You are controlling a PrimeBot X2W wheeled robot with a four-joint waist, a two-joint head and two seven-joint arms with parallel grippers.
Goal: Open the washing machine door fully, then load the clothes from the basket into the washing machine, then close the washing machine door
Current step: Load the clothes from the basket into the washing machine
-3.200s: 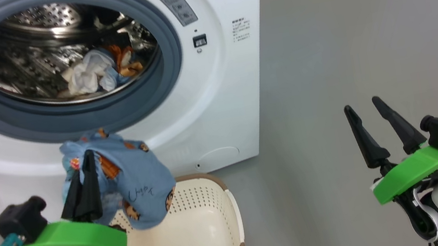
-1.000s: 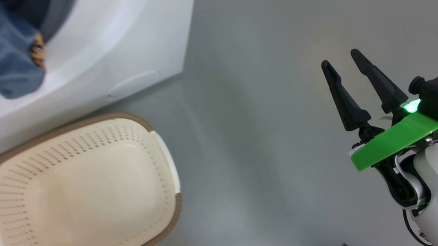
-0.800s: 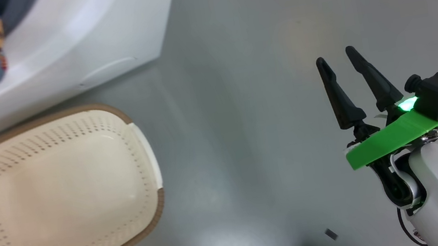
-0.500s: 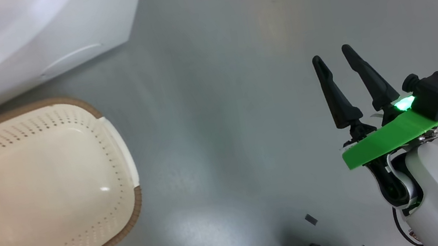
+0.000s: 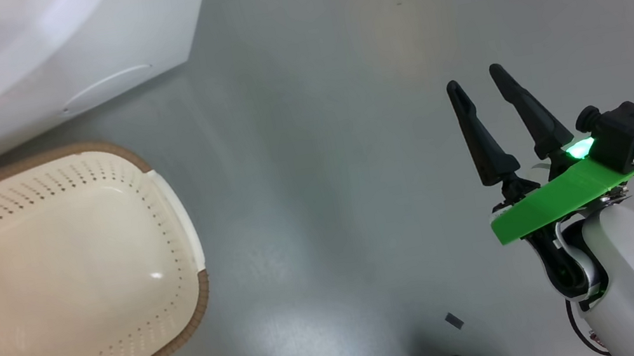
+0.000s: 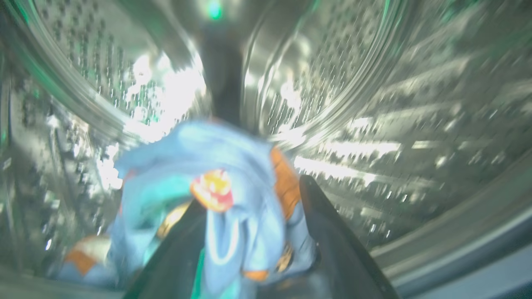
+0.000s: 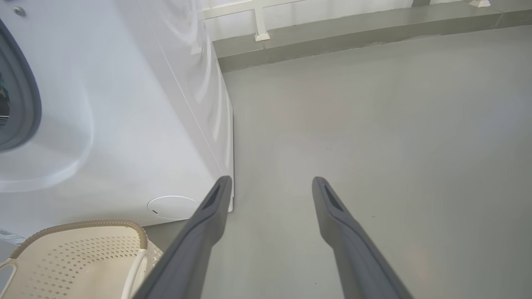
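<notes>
My left gripper (image 6: 253,195) is inside the steel drum (image 6: 374,104) of the washing machine (image 5: 44,49). Its fingers (image 6: 332,232) stand spread, so it is open, and a light blue garment with orange prints (image 6: 232,166) lies loosely between them, blurred. More clothes (image 6: 79,257) lie low at the left of the drum. The cream basket (image 5: 199,301) stands on the floor before the machine with nothing in it, and its rim (image 7: 83,226) also shows in the right wrist view. My right gripper (image 5: 475,77) hovers open over bare floor, right of the machine's corner (image 7: 224,166). The washing machine door is out of view.
Grey floor (image 5: 317,139) spreads to the right of the machine and basket. A few small dark bits (image 5: 453,321) lie on the floor near the bottom edge. A low ledge with white frame feet (image 7: 262,35) runs along the far wall.
The head camera has swung right and down. My left gripper carried the blue garment into the drum and out of the head view, then opened its jaws. My right gripper has moved lower.
</notes>
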